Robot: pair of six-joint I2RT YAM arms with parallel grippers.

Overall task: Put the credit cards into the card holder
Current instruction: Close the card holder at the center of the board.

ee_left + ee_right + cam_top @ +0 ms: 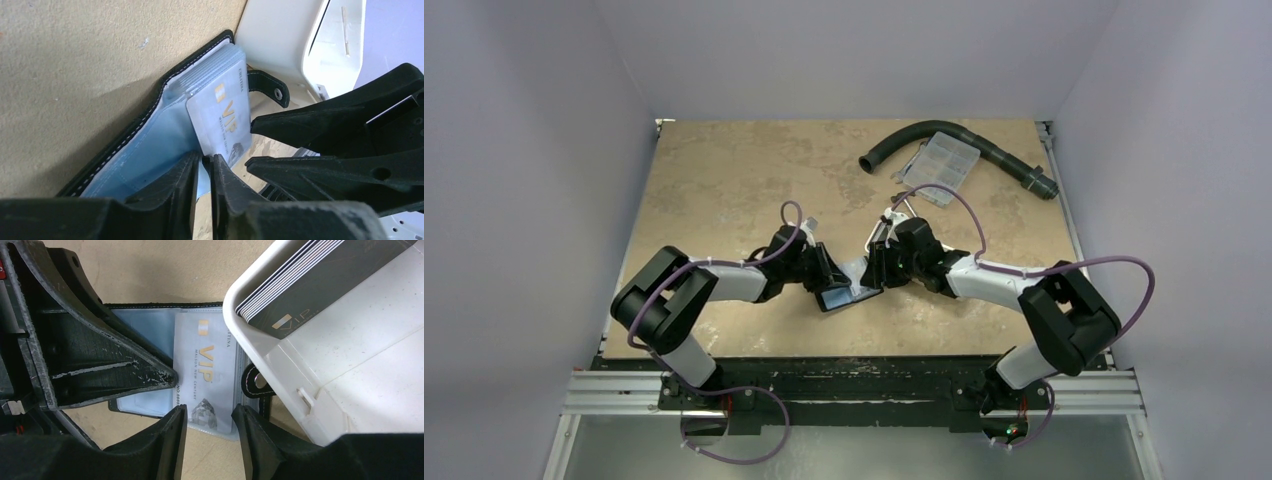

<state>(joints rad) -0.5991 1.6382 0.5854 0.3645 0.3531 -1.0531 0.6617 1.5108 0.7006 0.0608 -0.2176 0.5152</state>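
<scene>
Card holder (844,296) lies open on the bench (724,180), about midway between the left and right edges and nearer the near edge. The two arms meet over it. Its pale blue inside (130,145) faces up, with the black stitched rim around it.

One silver card (220,120) marked VIP sits in the clear sleeves of the card holder (145,320). One end of the card (205,370) sticks out past the sleeve edge. The snap strap (267,87) pokes out just beside the card, next to the wall of the white tray (280,365).

Left gripper (206,162): jaws nearly together at the holder's near flap, and a sliver of blue lining shows in the slit. Cannot tell whether they pinch it or have let go.

Right gripper (209,412): jaws apart, straddling the card's protruding end. Contact with the card edges not clear.

The tray touches the holder's far side. A stack of dark cards (310,280) stands on edge against its corner.

Far right corner of the bench: clear compartment box (942,165) resting against a curved black hose (904,138).
</scene>
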